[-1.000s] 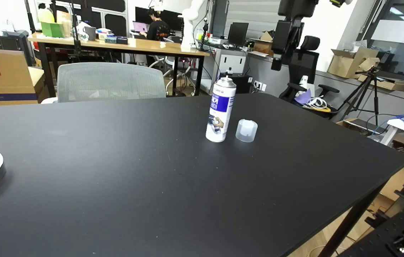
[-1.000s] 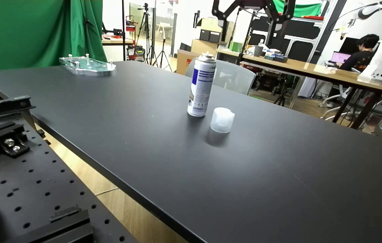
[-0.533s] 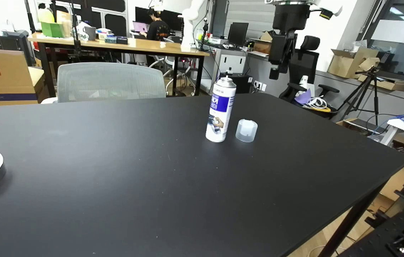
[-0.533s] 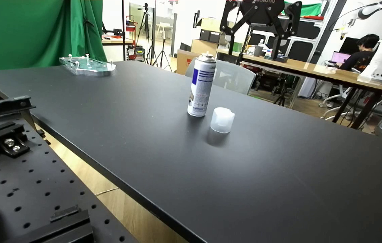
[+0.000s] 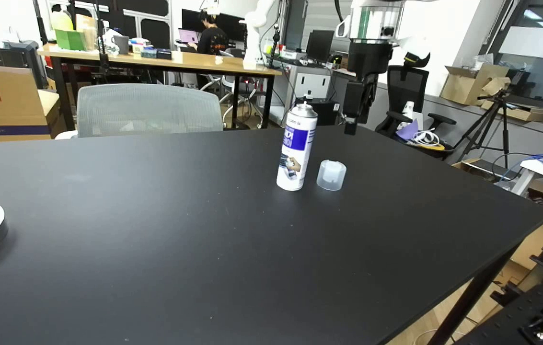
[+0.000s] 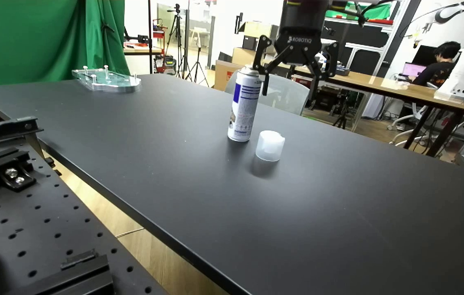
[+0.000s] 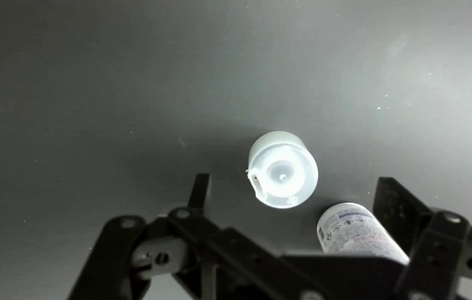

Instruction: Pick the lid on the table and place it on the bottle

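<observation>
The lid [image 5: 331, 175], a translucent whitish cap, stands on the dark table in both exterior views [image 6: 270, 146]. The white and blue bottle [image 5: 296, 147] stands upright close beside it, its top uncovered; it also shows in an exterior view [image 6: 245, 104]. My gripper [image 6: 289, 92] is open and empty, above the table and higher than the lid; it also shows in an exterior view [image 5: 354, 124]. In the wrist view, the lid [image 7: 282, 173] lies between and ahead of the open fingers [image 7: 294, 178]. The bottle [image 7: 356, 231] shows beside the right finger, its upper part hidden by the gripper.
The black table [image 6: 199, 196] carries a clear plate with pegs [image 6: 109, 80] at its far end. A grey chair [image 5: 149, 110] stands at the table's edge. A perforated black mounting plate [image 6: 51, 229] adjoins the near side.
My gripper has come down and in toward the lid and bottle, staying open. The lid and bottle have not moved.
</observation>
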